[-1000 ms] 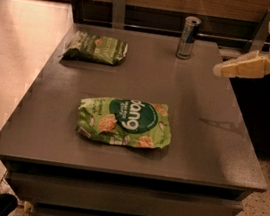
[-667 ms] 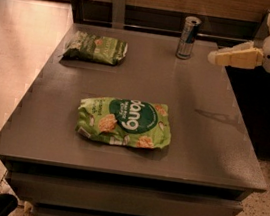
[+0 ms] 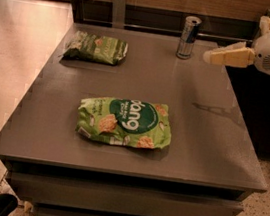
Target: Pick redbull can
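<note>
The redbull can (image 3: 188,37), slim, silver and blue with a silver rim, stands upright at the far edge of the grey table (image 3: 206,136), right of centre. My gripper (image 3: 211,55) comes in from the right on a white arm, its cream fingers pointing left toward the can. The tip is a short gap to the right of the can and about level with its lower half, not touching it. It holds nothing.
A green "dang" snack bag (image 3: 125,122) lies flat mid-table. A second green bag (image 3: 96,48) lies at the far left. A wooden wall panel and a grey post (image 3: 118,7) stand behind the table. Tiled floor is to the left.
My gripper has moved left toward the can, from near the table's right edge to close beside it. The can and both bags have not moved.
</note>
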Tool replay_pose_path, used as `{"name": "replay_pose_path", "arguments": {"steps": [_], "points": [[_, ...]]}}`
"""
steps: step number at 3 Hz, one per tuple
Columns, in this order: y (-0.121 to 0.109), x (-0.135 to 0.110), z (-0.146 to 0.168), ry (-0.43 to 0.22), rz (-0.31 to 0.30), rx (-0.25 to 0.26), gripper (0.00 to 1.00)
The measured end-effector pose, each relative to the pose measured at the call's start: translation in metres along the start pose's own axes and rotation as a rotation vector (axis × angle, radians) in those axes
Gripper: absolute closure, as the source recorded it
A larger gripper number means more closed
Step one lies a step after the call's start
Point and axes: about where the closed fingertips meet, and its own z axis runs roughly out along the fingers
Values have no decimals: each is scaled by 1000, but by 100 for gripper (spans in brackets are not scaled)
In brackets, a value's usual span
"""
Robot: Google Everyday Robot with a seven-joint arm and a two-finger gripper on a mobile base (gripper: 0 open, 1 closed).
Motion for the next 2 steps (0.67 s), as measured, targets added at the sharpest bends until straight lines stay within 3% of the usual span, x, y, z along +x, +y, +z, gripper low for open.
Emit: {"name": "replay_pose_path", "arguments": {"steps": [2], "points": [[-15,33,99,-47,94,-62,0]]}}
